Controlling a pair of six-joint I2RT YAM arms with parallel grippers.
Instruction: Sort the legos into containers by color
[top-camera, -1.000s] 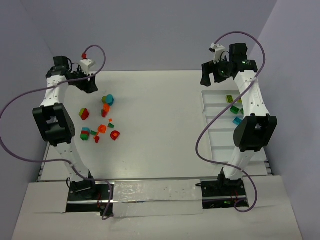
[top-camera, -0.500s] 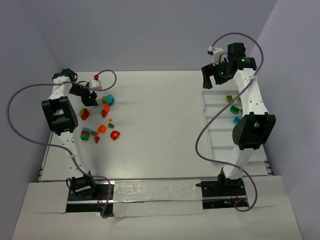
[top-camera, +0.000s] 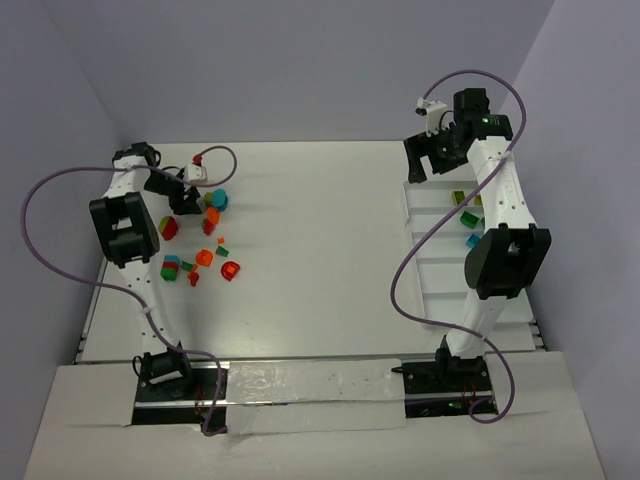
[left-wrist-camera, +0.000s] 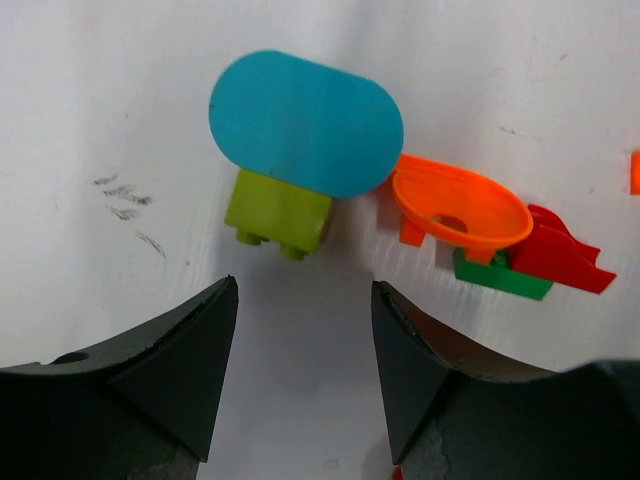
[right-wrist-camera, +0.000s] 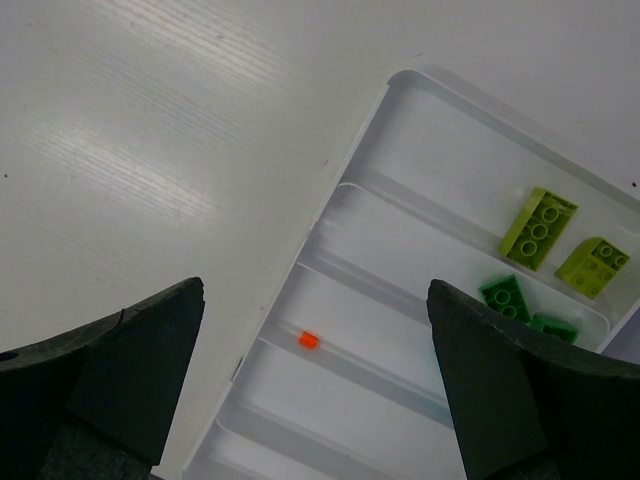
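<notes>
Over the last second the left gripper (left-wrist-camera: 300, 300) has come down to the loose legos (top-camera: 205, 245) near the left edge. Its jaws stand wide and empty, lined up on a lime brick (left-wrist-camera: 278, 213) touching a teal piece (left-wrist-camera: 305, 125); a pick looks imminent. The right gripper (right-wrist-camera: 312, 295), wide and empty, has barely shifted above the tray (right-wrist-camera: 400, 80) at the right edge.

Several teal legos (left-wrist-camera: 305, 125), lime lego (left-wrist-camera: 278, 212), orange lego (left-wrist-camera: 460, 200), red lego (left-wrist-camera: 555, 262), white tray (right-wrist-camera: 450, 140).
</notes>
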